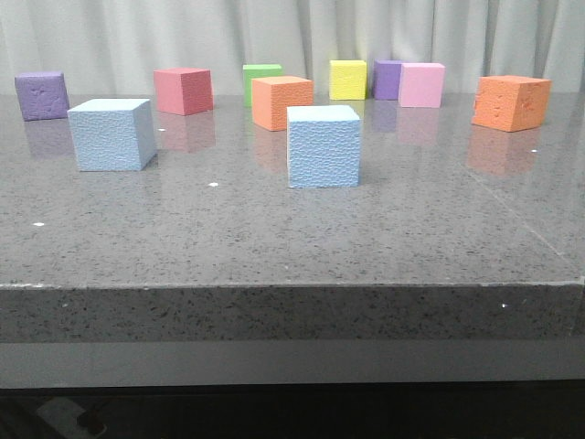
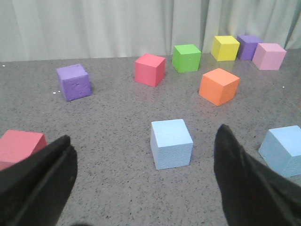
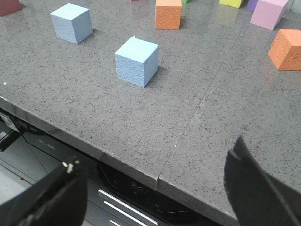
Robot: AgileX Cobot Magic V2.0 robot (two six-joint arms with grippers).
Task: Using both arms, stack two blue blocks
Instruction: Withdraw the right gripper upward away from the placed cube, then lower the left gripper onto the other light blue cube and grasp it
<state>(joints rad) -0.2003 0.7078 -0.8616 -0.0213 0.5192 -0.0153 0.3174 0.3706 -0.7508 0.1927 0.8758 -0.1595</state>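
Observation:
Two pale blue blocks stand apart on the grey table. One is at the left (image 1: 111, 134), the other near the middle (image 1: 324, 146). Neither gripper shows in the front view. In the left wrist view my left gripper (image 2: 145, 134) is open and empty, its dark fingers (image 2: 244, 179) wide apart. The left blue block (image 2: 171, 143) stands just ahead between them, and the other blue block (image 2: 284, 149) is off to one side. In the right wrist view my right gripper (image 3: 155, 150) is open and empty over the table's front edge. The middle blue block (image 3: 136, 61) and the left one (image 3: 71, 22) lie well ahead of it.
Other cubes stand further back: purple (image 1: 41, 95), red (image 1: 184, 91), green (image 1: 260, 75), orange (image 1: 281, 102), yellow (image 1: 347, 80), purple (image 1: 387, 79), pink (image 1: 421, 85), orange (image 1: 511, 102). A red cube (image 2: 19, 145) sits beside the left finger. The table's front edge (image 3: 117, 162) is below the right gripper.

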